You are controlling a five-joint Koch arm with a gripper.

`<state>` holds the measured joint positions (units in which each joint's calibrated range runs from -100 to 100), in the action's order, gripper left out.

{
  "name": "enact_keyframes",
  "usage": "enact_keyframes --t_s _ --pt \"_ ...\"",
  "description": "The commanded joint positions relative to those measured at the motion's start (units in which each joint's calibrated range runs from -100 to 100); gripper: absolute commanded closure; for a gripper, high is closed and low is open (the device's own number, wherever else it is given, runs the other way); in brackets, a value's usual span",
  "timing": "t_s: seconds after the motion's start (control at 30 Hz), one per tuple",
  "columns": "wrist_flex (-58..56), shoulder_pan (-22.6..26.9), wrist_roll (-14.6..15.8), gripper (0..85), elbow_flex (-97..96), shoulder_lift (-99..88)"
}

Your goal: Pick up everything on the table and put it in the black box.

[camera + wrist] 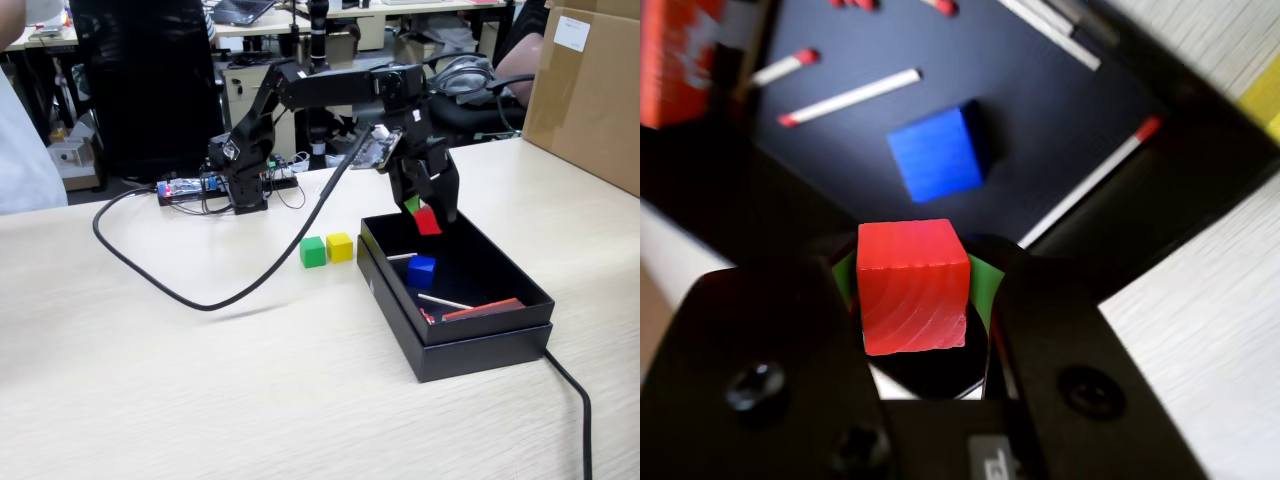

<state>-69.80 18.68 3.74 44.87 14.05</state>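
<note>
My gripper (pixel 428 212) hangs over the far end of the black box (pixel 480 345), shut on a red cube (pixel 428 220). In the wrist view the red cube (pixel 912 286) sits between the two black jaws with their green pads, gripper (pixel 914 292) above the box floor. A blue cube (pixel 421 271) lies inside the box, seen beyond the red one in the wrist view (pixel 937 152). A green cube (pixel 313 251) and a yellow cube (pixel 340 247) stand side by side on the table (pixel 200 400), just left of the box.
Matchsticks (pixel 850 97) and a red matchbox (pixel 484 309) lie in the box. A black cable (pixel 190 290) loops across the table from the arm base (pixel 240 185); another cable (pixel 575 400) runs off the box's near right. A brown carton (pixel 590 90) stands at the far right.
</note>
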Motion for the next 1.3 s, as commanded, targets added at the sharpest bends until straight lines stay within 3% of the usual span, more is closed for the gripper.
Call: enact_keyframes --t_s 0.0,0.3,0.57,0.93,1.07,1.27 --pt "0.3 0.7 0.2 78.1 4.8 -0.3" --pt "0.2 0.7 0.1 77.7 2.2 8.0" --pt "-2.9 0.2 0.2 47.2 -0.7 10.8" --pt "-3.0 -6.3 -0.3 44.4 -16.7 -37.9" --pt "-2.8 -9.5 -0.1 36.3 -35.3 -56.6" --pt "-1.9 -11.4 0.8 36.3 -56.2 -67.9"
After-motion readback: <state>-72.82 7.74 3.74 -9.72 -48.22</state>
